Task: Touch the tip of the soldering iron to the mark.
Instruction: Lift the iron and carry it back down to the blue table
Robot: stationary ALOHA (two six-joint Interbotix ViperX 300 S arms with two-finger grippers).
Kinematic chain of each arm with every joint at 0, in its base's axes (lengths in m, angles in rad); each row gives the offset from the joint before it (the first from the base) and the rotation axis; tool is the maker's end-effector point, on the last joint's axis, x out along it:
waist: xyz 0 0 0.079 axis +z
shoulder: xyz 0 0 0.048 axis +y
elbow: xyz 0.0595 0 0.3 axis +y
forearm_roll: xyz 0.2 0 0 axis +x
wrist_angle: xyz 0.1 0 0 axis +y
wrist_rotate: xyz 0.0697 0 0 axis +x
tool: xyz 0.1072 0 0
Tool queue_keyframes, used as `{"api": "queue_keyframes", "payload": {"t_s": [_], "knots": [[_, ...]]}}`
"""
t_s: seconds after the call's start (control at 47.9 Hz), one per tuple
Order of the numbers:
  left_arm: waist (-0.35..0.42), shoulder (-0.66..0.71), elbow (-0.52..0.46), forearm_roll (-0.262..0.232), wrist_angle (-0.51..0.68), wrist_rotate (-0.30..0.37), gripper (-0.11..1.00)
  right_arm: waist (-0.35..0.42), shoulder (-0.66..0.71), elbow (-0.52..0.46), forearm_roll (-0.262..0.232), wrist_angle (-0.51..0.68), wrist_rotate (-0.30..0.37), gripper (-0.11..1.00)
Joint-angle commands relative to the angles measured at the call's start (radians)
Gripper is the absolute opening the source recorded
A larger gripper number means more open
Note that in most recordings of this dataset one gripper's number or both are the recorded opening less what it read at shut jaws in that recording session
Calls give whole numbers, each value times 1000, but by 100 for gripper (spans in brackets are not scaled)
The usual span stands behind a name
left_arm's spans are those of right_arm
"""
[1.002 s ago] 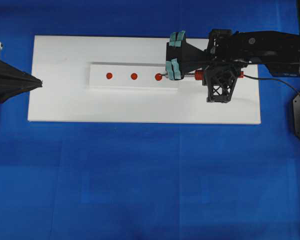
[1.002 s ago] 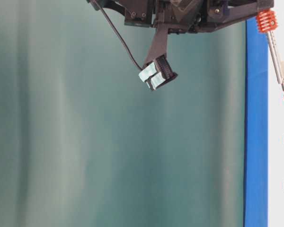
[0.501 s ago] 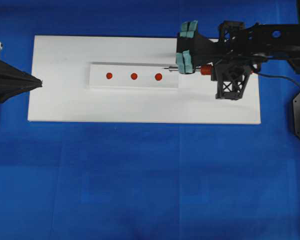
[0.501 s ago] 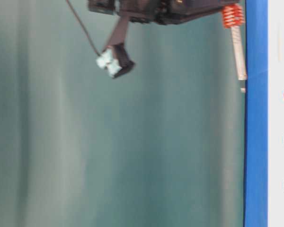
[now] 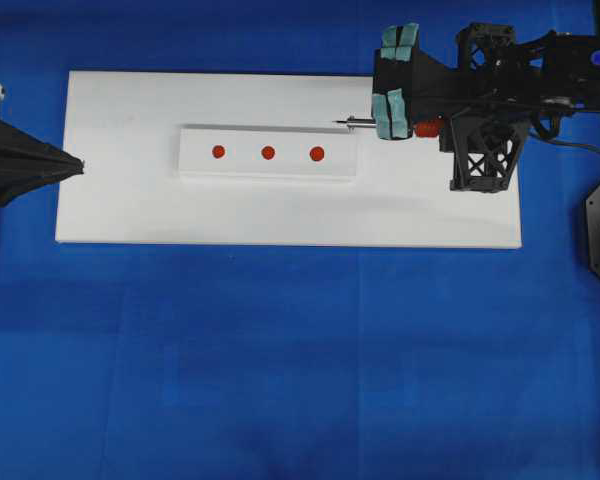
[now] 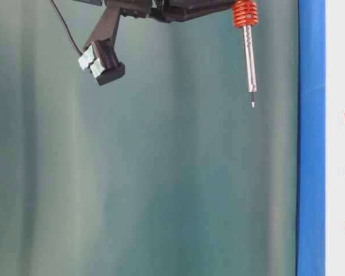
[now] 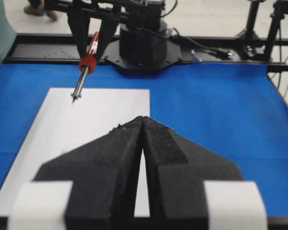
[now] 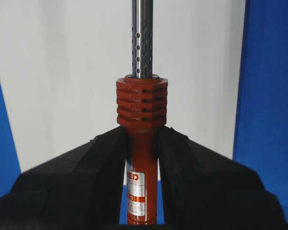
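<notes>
A blue cloth [image 5: 280,380] covered the table, with a white board [image 5: 130,210] on it, below and to the left of the right claw [image 8: 141,143]. On the board lay a white strip [image 5: 242,166] bearing three red marks [image 5: 317,154]. The right claw pinched the soldering iron [image 6: 248,52] by its red handle, tip held above the board, clear of the marks. The left claw [image 7: 142,139], far across the board, was pressed together.
</notes>
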Motion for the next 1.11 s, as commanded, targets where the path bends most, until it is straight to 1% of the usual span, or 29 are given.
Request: {"api": "queue_keyframes", "payload": {"t_s": [0.0, 0.167, 0.271, 0.355, 0.522, 0.605, 0.626, 0.898, 0.981, 1.085], "knots": [[-2, 5, -14, 3, -11, -2, 0, 3, -23, -23, -5, -5, 2, 7], [-3, 3, -14, 3, -11, -2, 0, 14, -25, -20, -2, -5, 17, 7], [-3, 5, -12, 3, -11, -2, 0, 55, -26, -15, -2, 0, 63, 7], [-3, 3, -14, 3, -9, -3, 0, 104, -28, -11, -3, 0, 117, 7], [-3, 3, -12, 3, -12, -6, 0, 236, -28, -3, -8, -5, 256, 7], [-2, 2, -14, 3, -12, -9, 0, 304, -28, 0, -23, -6, 328, 7], [-2, 0, -12, 3, -11, -9, 0, 331, -28, 2, -28, -6, 356, 7], [-3, -2, -12, 3, -12, -11, 0, 565, -14, -3, -77, -2, 618, 7], [-3, -3, -14, 3, -11, -11, 0, 621, -5, -9, -78, -3, 672, 7], [-3, -2, -12, 3, -12, -11, 0, 666, 15, -17, -78, -2, 723, 7]]}}
